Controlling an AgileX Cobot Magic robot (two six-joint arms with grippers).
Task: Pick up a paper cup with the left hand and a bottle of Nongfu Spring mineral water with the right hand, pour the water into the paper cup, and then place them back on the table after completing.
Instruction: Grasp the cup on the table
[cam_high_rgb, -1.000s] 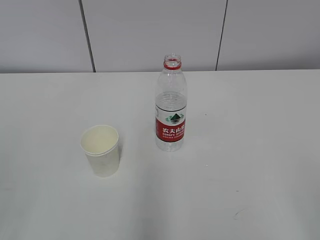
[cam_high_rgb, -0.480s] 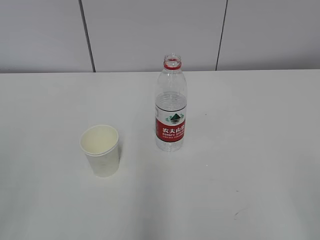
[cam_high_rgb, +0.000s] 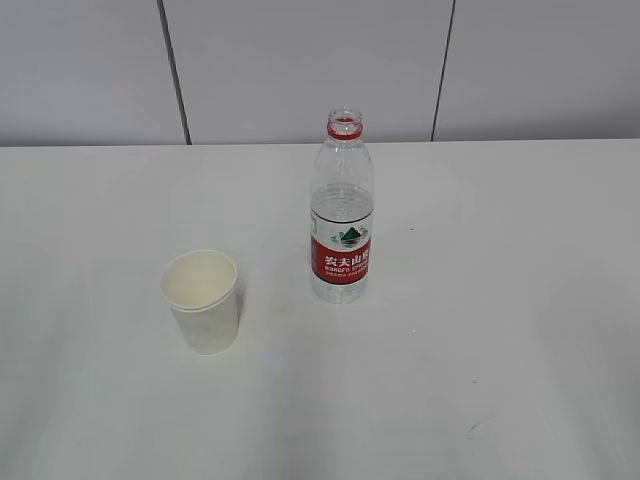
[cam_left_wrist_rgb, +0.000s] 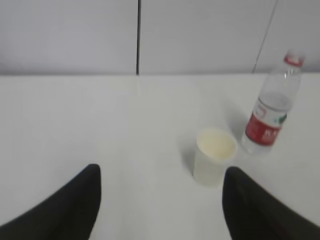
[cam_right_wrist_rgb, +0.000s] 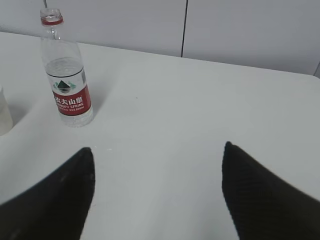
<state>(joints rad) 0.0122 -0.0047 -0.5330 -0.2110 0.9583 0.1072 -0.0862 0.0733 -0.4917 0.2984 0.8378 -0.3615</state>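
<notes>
You are not seeing either arm in the exterior view. In each wrist view only the two dark fingertips are showing at the bottom edge, cut off by the frame. The left hand (cam_left_wrist_rgb: 159, 205) is standing with its jaws spread wide and nothing between them, and so is the right hand (cam_right_wrist_rgb: 157, 195).

The left wrist view is coming through soft and blurred, so the bottle's label is not readable there. In the right wrist view, only a sliver of the paper cup (cam_high_rgb: 202, 299) is peeking in at the left edge.

The cup is standing upright and apart from the bottle (cam_high_rgb: 341, 210), which is standing capless to its right and further back, the water (cam_high_rgb: 341, 212) filling roughly half of it.

Both are sitting on the table (cam_high_rgb: 500, 300), plain white, which is running back to a pale grey panelled wall (cam_high_rgb: 300, 60) with dark vertical seams.
</notes>
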